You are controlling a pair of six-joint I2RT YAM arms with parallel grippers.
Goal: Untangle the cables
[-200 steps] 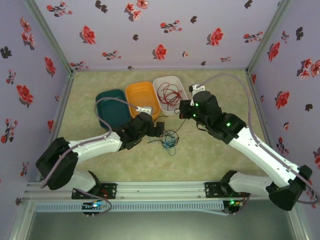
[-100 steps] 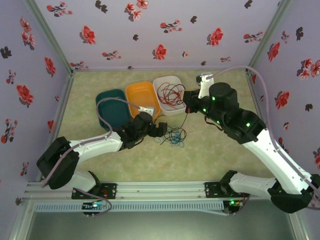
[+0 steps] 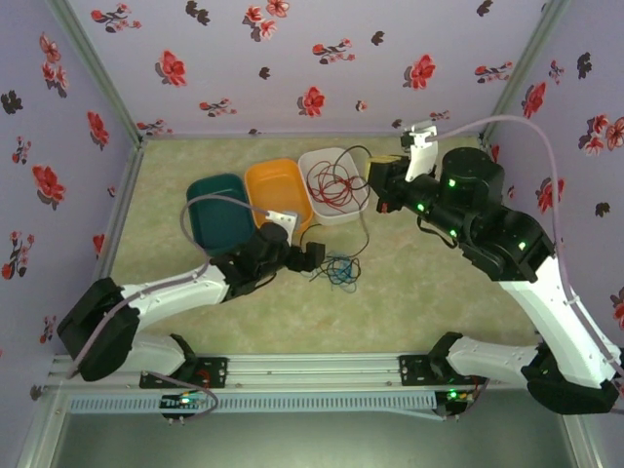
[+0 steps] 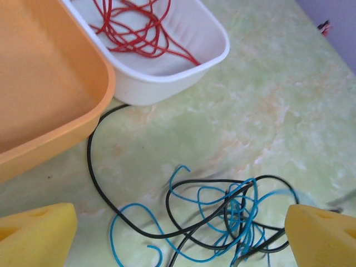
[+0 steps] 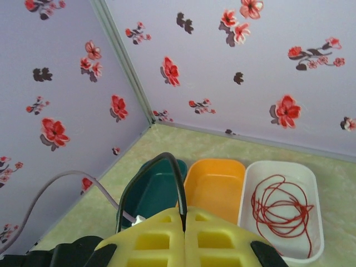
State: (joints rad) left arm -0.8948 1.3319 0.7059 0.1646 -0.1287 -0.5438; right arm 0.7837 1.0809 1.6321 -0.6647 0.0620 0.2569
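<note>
The red cable (image 3: 331, 183) lies coiled in the white tray (image 3: 348, 213). On the mat, the blue cable (image 3: 339, 269) is tangled with the black cable (image 3: 365, 229). My right gripper (image 3: 376, 183) hangs raised beside the white tray, shut on the black cable (image 5: 179, 183), which loops up from its closed pads (image 5: 161, 245). My left gripper (image 3: 314, 255) is low and open just left of the tangle. In the left wrist view the blue cable (image 4: 239, 214) and black cable (image 4: 92, 167) lie between its yellow fingertips (image 4: 33, 233).
A teal tray (image 3: 216, 213) and an orange tray (image 3: 278, 190) sit in a row with the white tray at the back of the mat. Flowered walls close in the back and both sides. The orange tray's rim (image 4: 83, 122) is close to my left gripper.
My right gripper has risen and moved back and right with the black cable, drawing it out of the tangle. The left gripper stayed open by the tangle, shifting slightly right.
</note>
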